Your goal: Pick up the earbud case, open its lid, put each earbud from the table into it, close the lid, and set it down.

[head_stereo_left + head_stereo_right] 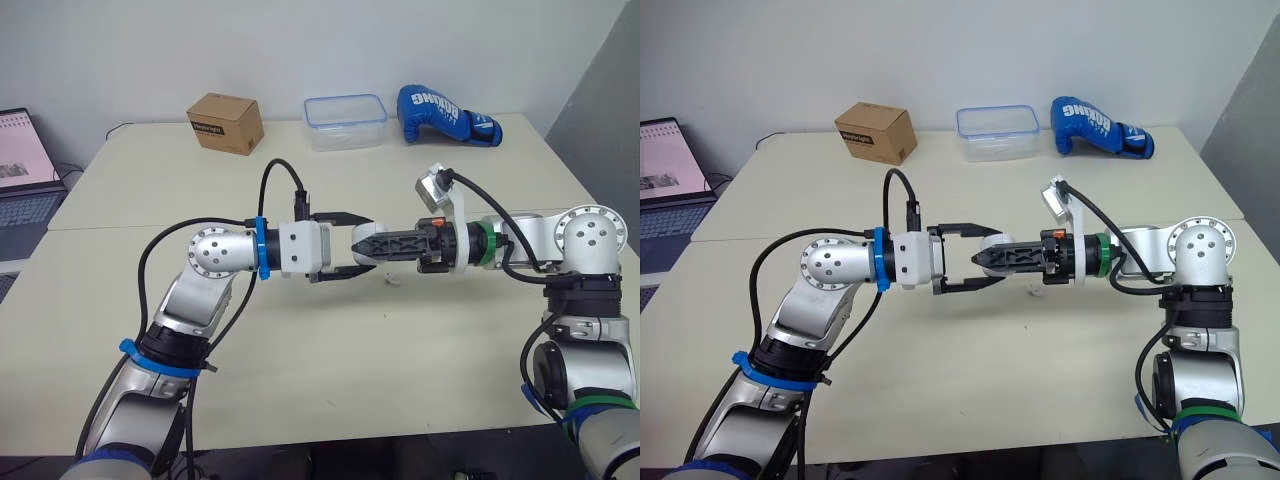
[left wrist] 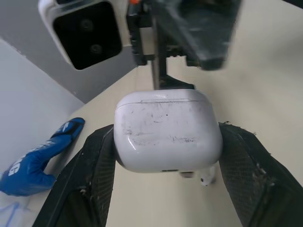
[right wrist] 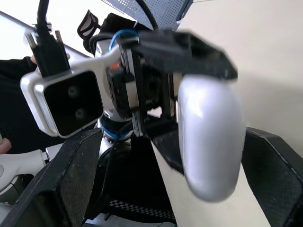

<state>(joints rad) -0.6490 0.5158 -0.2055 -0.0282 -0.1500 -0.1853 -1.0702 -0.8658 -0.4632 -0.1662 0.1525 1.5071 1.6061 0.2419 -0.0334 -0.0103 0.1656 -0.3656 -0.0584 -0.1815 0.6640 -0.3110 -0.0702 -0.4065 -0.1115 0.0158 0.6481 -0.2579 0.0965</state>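
Case (image 2: 166, 130) is off the surface (image 1: 300, 370), mid-air between my two arms. Left pincer (image 1: 990, 256) is pinching it by its sides. Right pincer (image 3: 173, 146) is spread, fingers either side of the case with gaps, so no grip there. The lid seam looks closed, so I judge pickup done and opening not yet started. One earbud (image 2: 207, 178) lies on the surface just below the case; I can't make out a second. Left to do: open the lid, load the earbuds, close it, set it down.
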